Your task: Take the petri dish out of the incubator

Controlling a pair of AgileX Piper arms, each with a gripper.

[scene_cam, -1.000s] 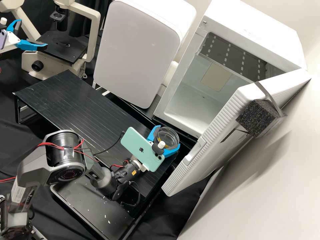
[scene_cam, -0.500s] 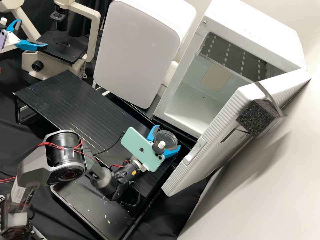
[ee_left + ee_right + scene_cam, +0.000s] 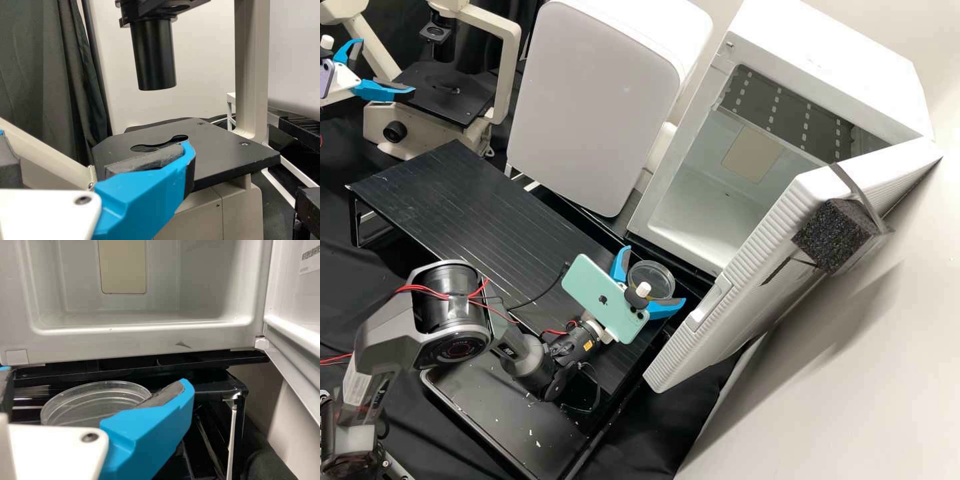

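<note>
On the corner of the long black ribbed stand [image 3: 453, 193], between the well-parted blue fingers of the white right gripper [image 3: 655, 277]: a round clear petri dish [image 3: 651, 270], lying flat. In the right wrist view, below the pale sill of the boxy white incubator [image 3: 150, 342]; in the high view, also a grey, white-marked panel [image 3: 780, 110] inside. By the beige microscope's [image 3: 377, 123] stage, the left gripper [image 3: 386, 67], spread too; in the left wrist view, a dark curtain [image 3: 45, 65].

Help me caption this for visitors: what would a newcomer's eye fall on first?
Most likely the big white incubator at the high view's right, its door wide open. Next, perhaps, the mint-green phone below centre, and just beyond it a clear dish framed by the open right claw.
</note>
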